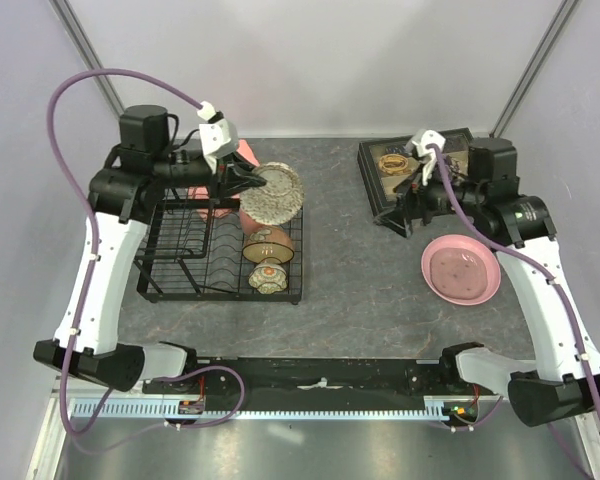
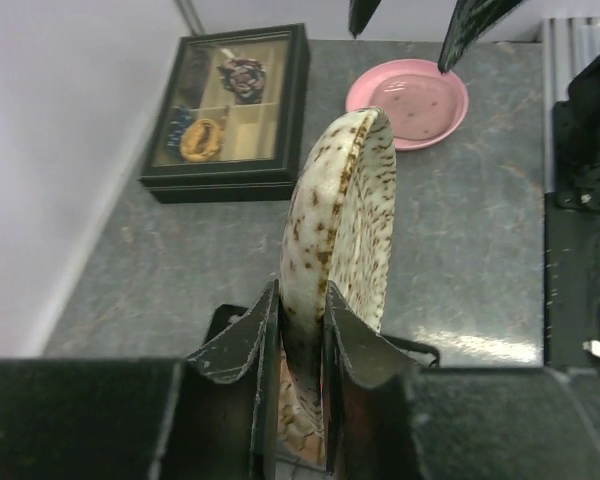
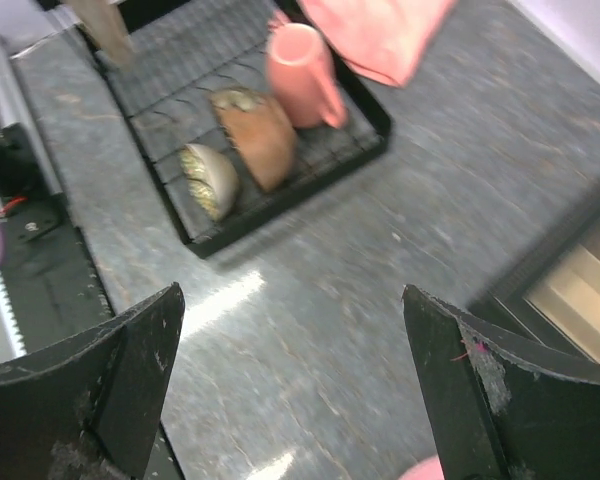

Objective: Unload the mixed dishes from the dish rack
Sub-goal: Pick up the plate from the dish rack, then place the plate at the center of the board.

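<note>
My left gripper [image 2: 300,325] is shut on the rim of the cream, brown-speckled plate [image 2: 340,200] and holds it on edge above the back right of the black dish rack [image 1: 190,262]. The top view shows this plate [image 1: 273,194] at the left gripper [image 1: 248,180]. A brown bowl [image 3: 260,138], a smaller floral bowl [image 3: 208,180] and the pink mug [image 3: 302,72] sit in the rack [image 3: 290,195]. The pink plate [image 1: 461,268] lies flat on the table at the right. My right gripper [image 3: 292,300] is open and empty above bare table, left of the plate.
A black compartmented tray of trinkets [image 1: 410,165] stands at the back right, just behind my right gripper [image 1: 408,208]. A pink folded cloth [image 3: 380,30] lies behind the rack. Grey table lies between the rack and the plate.
</note>
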Action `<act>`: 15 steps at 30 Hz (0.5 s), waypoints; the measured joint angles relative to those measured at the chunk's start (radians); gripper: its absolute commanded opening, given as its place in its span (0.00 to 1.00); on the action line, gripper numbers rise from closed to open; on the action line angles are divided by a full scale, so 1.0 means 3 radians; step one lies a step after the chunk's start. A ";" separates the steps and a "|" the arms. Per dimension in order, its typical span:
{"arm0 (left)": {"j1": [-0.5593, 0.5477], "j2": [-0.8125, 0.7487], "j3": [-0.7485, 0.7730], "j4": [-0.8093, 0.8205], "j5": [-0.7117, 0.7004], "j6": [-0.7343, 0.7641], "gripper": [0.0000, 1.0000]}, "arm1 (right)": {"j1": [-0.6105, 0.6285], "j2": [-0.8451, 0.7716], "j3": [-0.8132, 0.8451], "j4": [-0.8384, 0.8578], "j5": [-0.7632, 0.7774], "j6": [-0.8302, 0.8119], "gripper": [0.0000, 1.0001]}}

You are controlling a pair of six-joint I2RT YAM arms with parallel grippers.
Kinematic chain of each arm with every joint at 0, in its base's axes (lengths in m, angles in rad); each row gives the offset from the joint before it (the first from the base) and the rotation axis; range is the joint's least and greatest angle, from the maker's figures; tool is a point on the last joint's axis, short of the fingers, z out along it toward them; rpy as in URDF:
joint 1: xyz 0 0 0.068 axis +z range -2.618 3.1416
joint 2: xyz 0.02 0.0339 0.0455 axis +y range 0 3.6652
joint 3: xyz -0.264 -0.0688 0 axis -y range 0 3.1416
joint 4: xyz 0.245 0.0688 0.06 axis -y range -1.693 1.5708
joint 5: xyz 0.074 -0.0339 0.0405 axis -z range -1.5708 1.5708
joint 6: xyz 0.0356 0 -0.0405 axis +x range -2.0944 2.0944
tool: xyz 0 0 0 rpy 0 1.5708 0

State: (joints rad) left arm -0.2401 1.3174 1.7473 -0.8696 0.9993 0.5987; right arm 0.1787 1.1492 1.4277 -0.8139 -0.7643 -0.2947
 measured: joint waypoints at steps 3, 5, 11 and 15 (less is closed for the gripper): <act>-0.0163 0.0004 -0.0219 0.0285 -0.0075 -0.0333 0.02 | 0.0383 0.0036 0.0003 0.0131 0.0083 0.0135 0.98; -0.0258 0.0011 -0.0345 0.0456 -0.0151 -0.0528 0.02 | 0.0619 0.0071 0.0027 0.0186 0.0148 0.0198 0.98; -0.0408 0.0108 -0.0444 0.0744 -0.0370 -0.0849 0.01 | 0.0945 0.0170 0.0131 0.0273 0.0158 0.0285 0.98; -0.0474 0.0192 -0.0451 0.0825 -0.0456 -0.0910 0.02 | 0.1086 0.0266 0.0228 0.0318 0.0193 0.0296 0.98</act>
State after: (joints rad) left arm -0.3824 1.3750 1.6119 -0.6220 0.8623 0.3256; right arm 0.5045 1.2289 1.4960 -0.7185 -0.7063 -0.2058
